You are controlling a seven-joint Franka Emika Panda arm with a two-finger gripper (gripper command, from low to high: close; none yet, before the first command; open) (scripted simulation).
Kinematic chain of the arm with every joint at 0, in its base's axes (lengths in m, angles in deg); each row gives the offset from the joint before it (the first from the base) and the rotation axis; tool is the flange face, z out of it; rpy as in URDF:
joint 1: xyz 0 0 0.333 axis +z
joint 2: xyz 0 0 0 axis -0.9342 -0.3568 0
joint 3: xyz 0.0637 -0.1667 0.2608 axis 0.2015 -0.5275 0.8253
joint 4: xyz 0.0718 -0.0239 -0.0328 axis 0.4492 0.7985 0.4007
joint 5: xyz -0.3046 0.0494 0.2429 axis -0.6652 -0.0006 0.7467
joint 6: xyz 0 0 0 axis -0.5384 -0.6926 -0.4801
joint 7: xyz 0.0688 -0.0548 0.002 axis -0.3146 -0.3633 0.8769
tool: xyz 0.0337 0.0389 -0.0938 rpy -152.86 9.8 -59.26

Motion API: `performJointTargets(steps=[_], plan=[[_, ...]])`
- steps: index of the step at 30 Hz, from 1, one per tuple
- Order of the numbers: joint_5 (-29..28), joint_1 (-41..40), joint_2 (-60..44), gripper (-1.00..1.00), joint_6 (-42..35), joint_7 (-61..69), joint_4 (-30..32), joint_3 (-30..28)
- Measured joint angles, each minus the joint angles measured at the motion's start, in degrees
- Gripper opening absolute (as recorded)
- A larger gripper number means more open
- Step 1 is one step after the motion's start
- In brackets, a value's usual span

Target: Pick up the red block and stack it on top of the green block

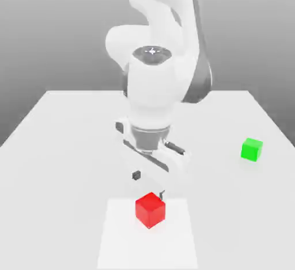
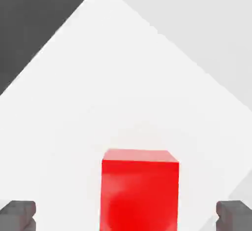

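The gripper point(image 1: 149, 185) is seen hanging just above the red block point(image 1: 150, 210), with its fingers point(image 2: 17, 214) spread wide apart and nothing held between them. In the hand view the red block point(image 2: 140, 189) is framed between the two dark fingertips, with a gap left on either side, so the block is judged to lie almost straight below the fingers and a plain descent appears to be what the coming move calls for. The red block is set on the table point(image 1: 52, 119) near the middle of its front edge. The green block point(image 1: 252, 149) is placed well apart, close to the table's edge at the exterior view's right.
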Motion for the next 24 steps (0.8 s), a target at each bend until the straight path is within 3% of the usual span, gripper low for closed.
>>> performJointTargets(steps=[10, 11, 18, 24], plan=[[-11.07, 5.17, -11.72, 0.0, 9.6, -8.26, -1.51, -7.94], [-11.99, 5.51, -12.52, -1.0, 10.23, -8.89, -1.58, -8.53], [-12.1, 5.46, -12.49, -1.0, 10.32, -9.0, -1.59, -8.49], [-5.24, 2.26, -5.95, -1.0, 5.02, -4.19, -0.91, -3.53]])
